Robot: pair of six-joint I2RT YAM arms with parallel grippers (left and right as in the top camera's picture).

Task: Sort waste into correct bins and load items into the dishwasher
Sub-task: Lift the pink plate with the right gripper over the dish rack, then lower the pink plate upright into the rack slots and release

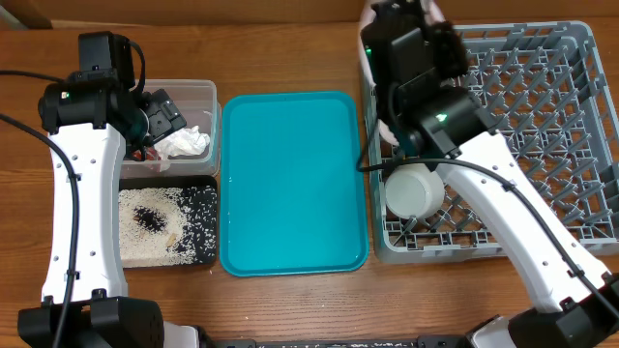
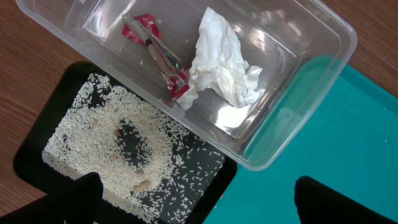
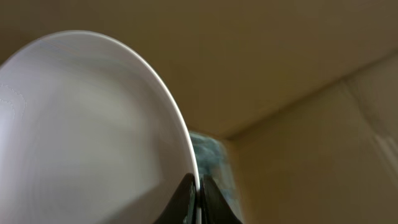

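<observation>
Right wrist view only: one white plate (image 3: 87,137) rim tight in right gripper (image 3: 199,190); left gripper (image 2: 196,202) wide over one crumpled napkin (image 2: 221,59), one red wrapper (image 2: 155,53).

serving tray (image 1: 290,184): plain teal
tub (image 2: 298,124), left of it: clear
napkin (image 2: 221,59): white
wrapper (image 2: 149,31): red, printed
bin tray (image 2: 28,162), left of serving tray: black
grains (image 2: 87,134): white, dark patch amid them
dish rack (image 1: 571,116), right of serving tray: grey grid
cup (image 1: 414,190): white
plate (image 3: 81,137): white
table (image 1: 290,48): brown woodgrain
</observation>
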